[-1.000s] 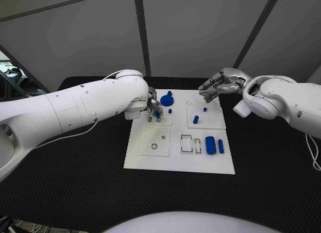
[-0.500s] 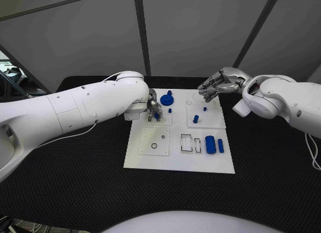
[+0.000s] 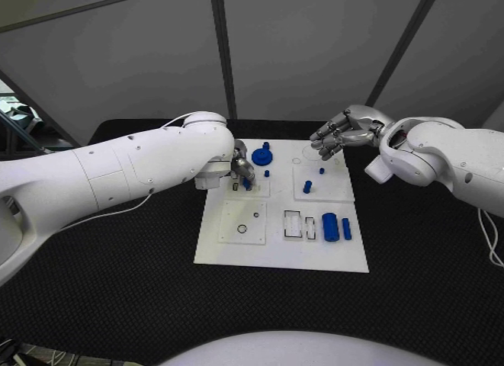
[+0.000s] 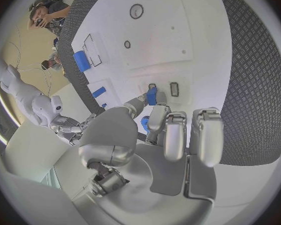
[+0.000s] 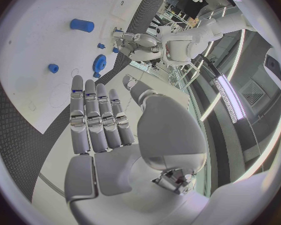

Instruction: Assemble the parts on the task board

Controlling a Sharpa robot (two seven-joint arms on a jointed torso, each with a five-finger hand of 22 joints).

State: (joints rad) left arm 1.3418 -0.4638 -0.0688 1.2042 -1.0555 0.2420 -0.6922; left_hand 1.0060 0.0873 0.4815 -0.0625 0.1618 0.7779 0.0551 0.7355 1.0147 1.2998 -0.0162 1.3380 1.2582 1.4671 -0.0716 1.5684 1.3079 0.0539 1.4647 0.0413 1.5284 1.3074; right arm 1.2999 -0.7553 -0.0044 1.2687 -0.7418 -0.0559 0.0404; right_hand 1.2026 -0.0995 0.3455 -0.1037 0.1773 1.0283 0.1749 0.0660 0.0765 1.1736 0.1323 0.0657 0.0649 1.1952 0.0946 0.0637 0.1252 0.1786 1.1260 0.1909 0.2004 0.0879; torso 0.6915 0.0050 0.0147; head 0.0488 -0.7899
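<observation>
On the white task board (image 3: 279, 252) at the table's centre, you see a small blue part (image 4: 152, 96) pinched in the left hand (image 3: 239, 166) over a rectangular slot (image 4: 174, 89). Near the board's far edge lies a blue gear (image 3: 261, 158). Beyond it, the right hand (image 3: 341, 135) hovers, fingers extended, holding nothing.

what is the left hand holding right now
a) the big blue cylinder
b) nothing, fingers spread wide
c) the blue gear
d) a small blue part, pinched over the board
d: in the left wrist view the left hand pinches a small blue part at its fingertips, just above the task board.
</observation>
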